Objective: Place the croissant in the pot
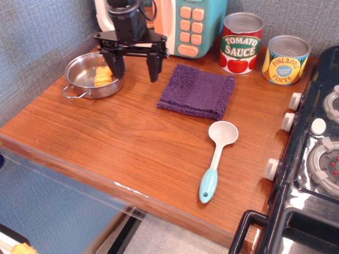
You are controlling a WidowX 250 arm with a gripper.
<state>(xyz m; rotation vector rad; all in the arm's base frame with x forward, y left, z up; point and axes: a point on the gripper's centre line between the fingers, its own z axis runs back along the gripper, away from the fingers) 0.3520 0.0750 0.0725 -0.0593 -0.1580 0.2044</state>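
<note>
Inside the pot [83, 69] at the counter's back left, croissant [103, 76] lying on its floor, gripper [135, 66] above the pot's right edge, fingers spread apart, empty, purple cloth [197, 91] just right.

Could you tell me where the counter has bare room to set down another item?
Bare wood runs along the front edge, left of the spoon and below the cloth. The back is crowded: pot, end effector, microwave, cans.

Shiny steel pot [79, 74]; glossy plastic croissant [102, 76]; rough purple cloth [197, 91]; smooth wood counter [132, 143].
</note>
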